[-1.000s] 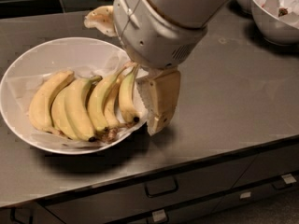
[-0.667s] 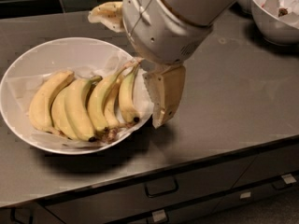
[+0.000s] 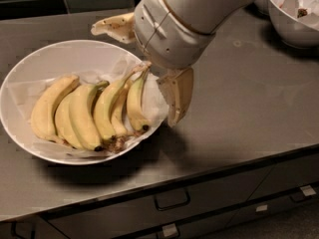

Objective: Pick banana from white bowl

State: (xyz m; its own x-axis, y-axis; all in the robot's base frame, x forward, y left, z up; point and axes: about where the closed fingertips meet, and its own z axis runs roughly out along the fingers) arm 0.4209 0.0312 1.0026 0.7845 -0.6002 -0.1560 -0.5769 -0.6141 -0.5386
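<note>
1. The bananas are lying as a bunch in the white bowl at the left of the counter. They are resting on the crinkled paper liner, with their stems pointing toward the right, far side of the bowl.
2. The gripper is hanging over the right edge of the bowl, well above the stem end of the bunch. Its fingers are standing wide apart and gripping nothing. One finger is reaching over the far rim, and the other is pointing down just outside the right rim, over the counter.
3. Nothing is being lifted: every banana is sitting in the bowl, so the pick itself is not yet done.
4. Judging by this, the approach is still under way. What is remaining is lowering the gripper, closing on a banana near the stems and raising it clear of the bowl.
5. Whether the stems are touching the wrist housing is hard to tell.
6. A smaller white bowl is standing at the far right, well apart, and drawers are showing below the near edge.
</note>
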